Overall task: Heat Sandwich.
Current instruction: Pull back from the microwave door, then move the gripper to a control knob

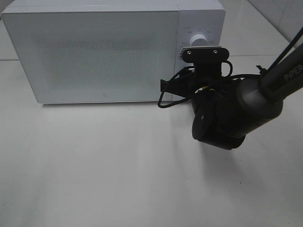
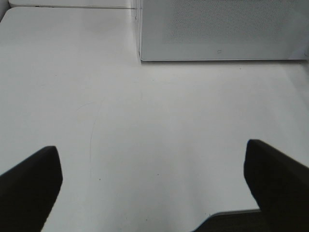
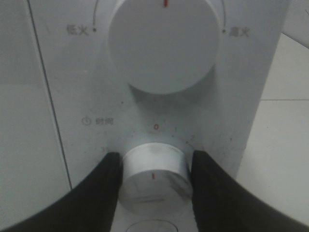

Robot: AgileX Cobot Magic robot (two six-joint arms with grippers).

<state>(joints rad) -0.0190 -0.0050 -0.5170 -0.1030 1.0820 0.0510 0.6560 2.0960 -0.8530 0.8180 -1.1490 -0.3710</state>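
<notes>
From the high camera, the white box-shaped microwave oven (image 1: 104,52) stands at 11 o'clock on the pale tabletop (image 1: 94,165) with its frosted door closed. The black right arm (image 1: 246,109) enters from 3 o'clock and reaches the control panel at 1 o'clock. The sandwich shows in no view; it is probably behind that door.

At the left wrist, the left gripper (image 2: 150,147) hangs released over bare tabletop, jaws wide apart.

At the right wrist, the right gripper (image 3: 154,164) clasps the silver round timer knob (image 3: 154,176), jaws pressing at its 9 and 3 o'clock, below the large white power dial (image 3: 164,43). Its red tick seems to point to the 0 at 12 o'clock.

The step in hand looks like setting the time. Next the wrist must roll clockwise without slipping.
</notes>
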